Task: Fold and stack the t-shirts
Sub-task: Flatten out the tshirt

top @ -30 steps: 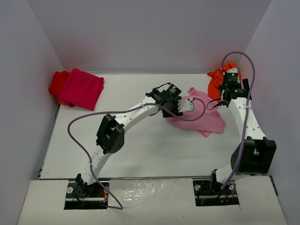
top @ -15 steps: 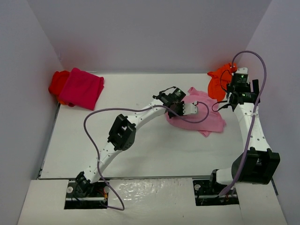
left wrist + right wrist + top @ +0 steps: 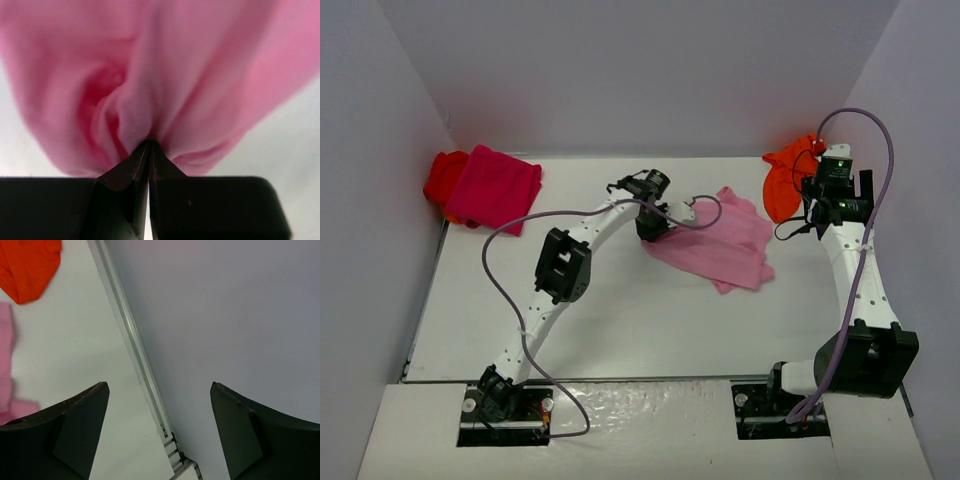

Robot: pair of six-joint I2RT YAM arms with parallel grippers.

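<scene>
Pink t-shirt (image 3: 720, 245) in left fingers (image 3: 125, 186), arm (image 3: 560, 275) outstretched (right fingers (image 3: 75, 435) apart).

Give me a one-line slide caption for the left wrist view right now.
Close-up: left tool shut on a bunched fold of the light pink t-shirt, white table behind.

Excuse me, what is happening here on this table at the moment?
The left gripper is shut on a bunched fold of the light pink cloth t-shirt, which lies crumpled on the white table. The right gripper is open and empty, near the table's right edge by the crumpled orange t-shirt. At the far left corner, a folded magenta t-shirt lies on a red t-shirt.
</scene>
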